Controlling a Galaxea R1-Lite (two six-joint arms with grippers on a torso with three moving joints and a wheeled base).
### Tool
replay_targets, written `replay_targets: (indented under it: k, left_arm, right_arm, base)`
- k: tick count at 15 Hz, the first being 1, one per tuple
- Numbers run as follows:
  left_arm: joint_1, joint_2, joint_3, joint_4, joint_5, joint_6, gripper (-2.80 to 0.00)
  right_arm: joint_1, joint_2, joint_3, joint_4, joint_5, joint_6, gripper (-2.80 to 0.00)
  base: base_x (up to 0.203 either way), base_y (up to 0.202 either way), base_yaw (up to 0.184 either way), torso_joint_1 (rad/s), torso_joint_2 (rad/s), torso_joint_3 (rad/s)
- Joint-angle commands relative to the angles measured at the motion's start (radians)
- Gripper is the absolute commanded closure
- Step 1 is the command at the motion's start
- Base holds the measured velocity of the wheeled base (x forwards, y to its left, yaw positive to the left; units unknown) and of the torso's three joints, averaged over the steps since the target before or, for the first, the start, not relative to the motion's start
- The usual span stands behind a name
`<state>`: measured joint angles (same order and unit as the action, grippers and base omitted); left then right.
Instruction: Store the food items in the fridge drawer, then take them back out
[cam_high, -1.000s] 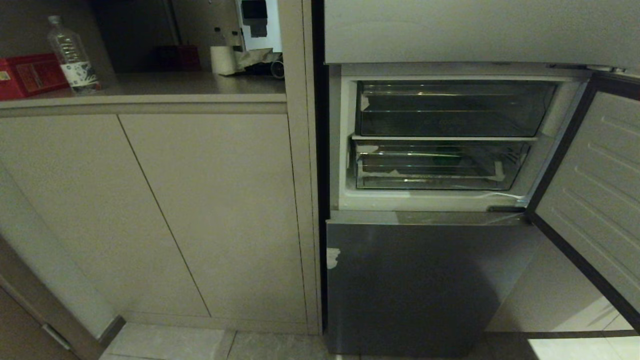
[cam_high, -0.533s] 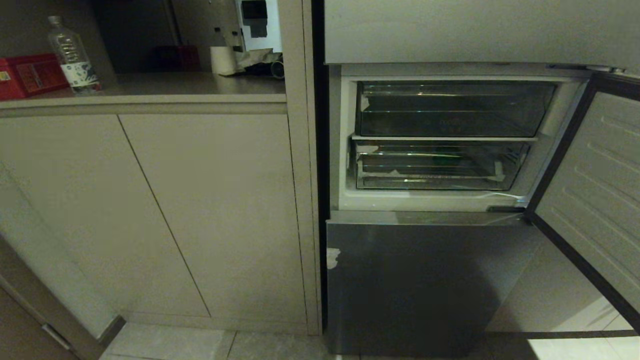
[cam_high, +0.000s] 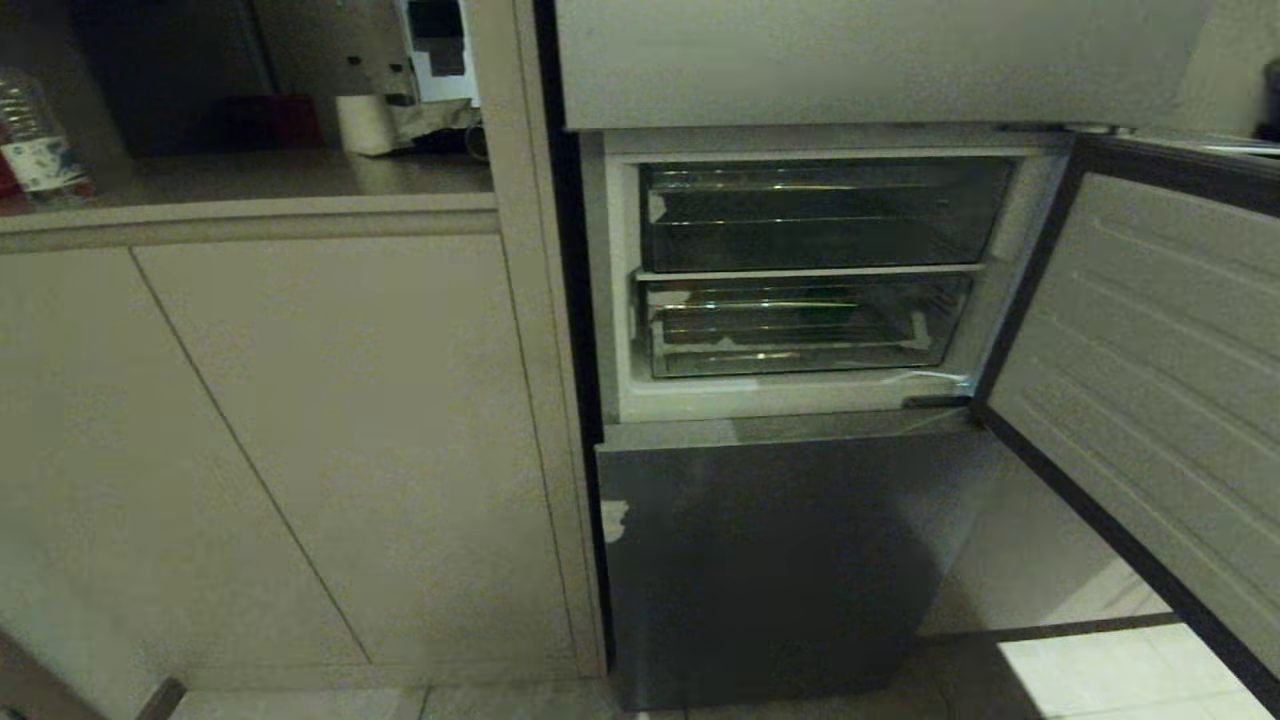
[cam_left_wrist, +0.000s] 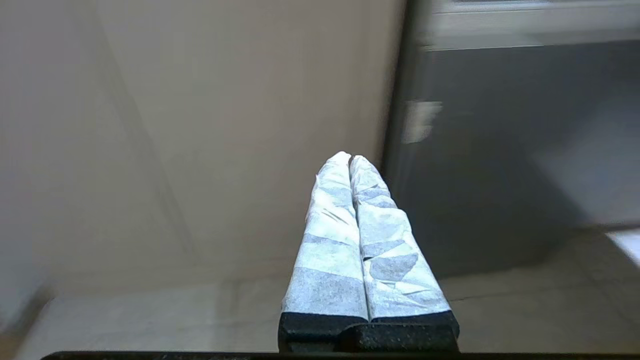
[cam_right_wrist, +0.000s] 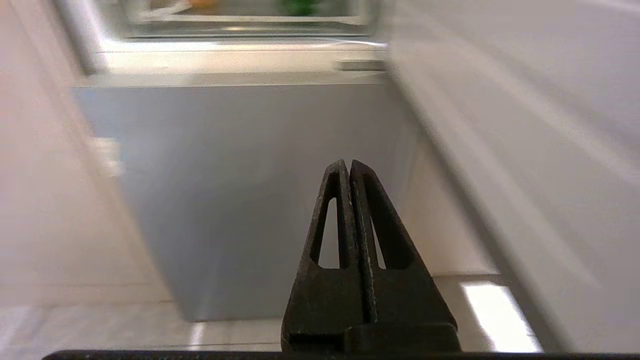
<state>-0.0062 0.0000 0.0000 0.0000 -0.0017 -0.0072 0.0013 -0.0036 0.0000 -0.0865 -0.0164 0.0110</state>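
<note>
Shifted since the earlier frame: whole head view slid leftward, so the camera turned; fridge contents unmoved. Left gripper (cam_left_wrist: 350, 159): taped fingers pressed together, empty, low before the cabinet (cam_left_wrist: 200, 125) beside the bottom panel (cam_left_wrist: 475, 165). Right gripper (cam_right_wrist: 349, 164): black fingers clenched, empty, low before the bottom panel (cam_right_wrist: 240, 185). Middle door (cam_high: 1150, 400): swung open to the right, white ribbed inner face showing. Lower bin (cam_high: 800, 330): clear, white tape on its edges, green item (cam_high: 825, 318) inside; potato (cam_right_wrist: 202, 3) a blurred orange patch at one end. Upper bin (cam_high: 820, 215): clear. Counter (cam_high: 250, 180): bottle (cam_high: 35, 140), paper roll (cam_high: 360, 122)
</note>
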Motion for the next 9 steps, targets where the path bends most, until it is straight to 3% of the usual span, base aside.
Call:
replay_targets:
  k: [1, 9]
  left_arm:
    - [0.0, 0.002, 0.0, 0.0, 0.0, 0.0, 0.0]
    - [0.0, 0.002, 0.0, 0.0, 0.0, 0.0, 0.0]
  right_arm:
    - [0.0, 0.002, 0.031, 0.001, 0.0, 0.0, 0.0]
    - [0.0, 0.002, 0.031, -0.001, 0.0, 0.004, 0.0]
  base:
    - [-0.003, 0.009, -0.171, -0.002, 0.0, 0.003]
    - [0.0, 0.007, -0.176, 0.004, 0.0, 0.002]
